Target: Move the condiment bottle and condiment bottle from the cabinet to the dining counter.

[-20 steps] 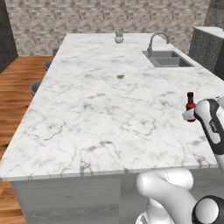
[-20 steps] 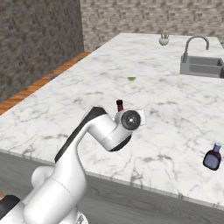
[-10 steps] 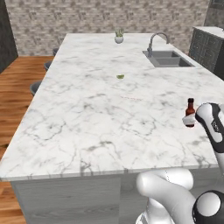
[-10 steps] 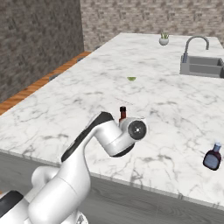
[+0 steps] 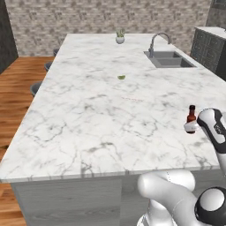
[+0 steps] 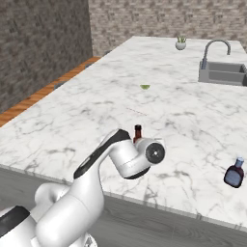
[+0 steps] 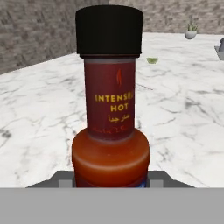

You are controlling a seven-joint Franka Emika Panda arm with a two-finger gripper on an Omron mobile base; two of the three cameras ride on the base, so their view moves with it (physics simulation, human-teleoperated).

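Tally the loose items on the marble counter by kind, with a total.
Condiment bottles: 2, the red hot sauce bottle and the dark blue bottle
Potted plants: 1, the small potted plant
Green items: 1, the small green item
Total: 4

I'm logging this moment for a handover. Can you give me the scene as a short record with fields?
surface: white marble counter
held item: red hot sauce bottle, upright, black cap
pincer: shut on the hot sauce bottle, at the counter's near right part
second bottle: dark blue bottle, on the counter near its front edge
also on counter: sink, small potted plant, green bit
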